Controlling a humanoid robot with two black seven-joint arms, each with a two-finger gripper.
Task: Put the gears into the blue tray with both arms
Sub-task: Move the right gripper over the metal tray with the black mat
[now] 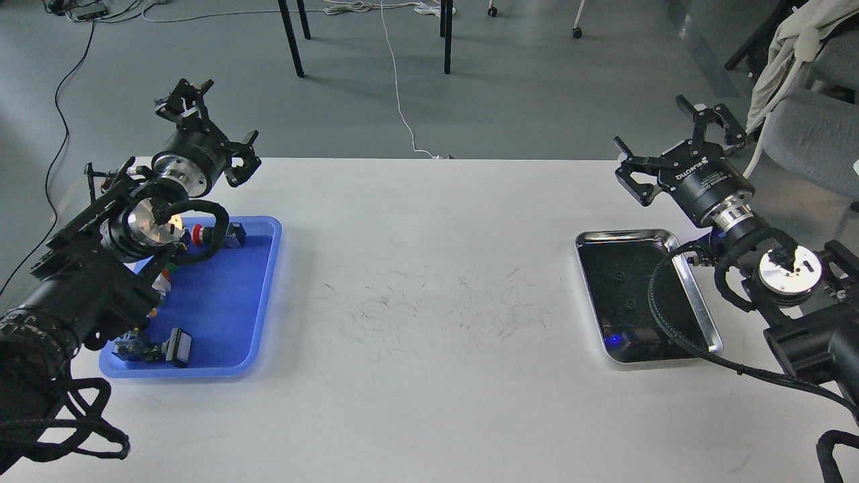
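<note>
A wide white bench (429, 322) fills most of the view, its middle marked with faint dark scuffs. Beyond its far edge lies grey floor with black furniture legs (290, 37), a thin white cable (397, 87) and, at the far right, a grey chair (815, 144) draped with pale cloth.

The left arm (87, 275) comes in from the lower left and rises over the near-left part of the bench; the right arm (785, 282) comes in from the lower right. Each has a silver wrist ring and looping black cable.

The blue tray (228, 315) sits on the left side of the bench, partly hidden under the left arm. It holds several small parts: a red-capped push button (198, 234) near its far end and a boxy black switch part (176, 347) with a pale face near its near end. Other coloured bits show along the arm's edge, too covered to name.

The steel tray (698, 315), shiny at the rim and dark inside, sits on the right side, well apart from the blue one. The right arm's cable crosses its near right corner.

The left gripper (205, 131) hangs above the bench's far left edge, beyond the blue tray, its jaws spread wide and holding nothing. The right gripper (678, 147) hangs above the far right edge, beyond the steel tray, jaws likewise spread and empty.

Two gears (614, 276) lie in the steel tray, one toward the middle and a second (629, 306) just nearer, small and dark against the dark floor of the tray.
</note>
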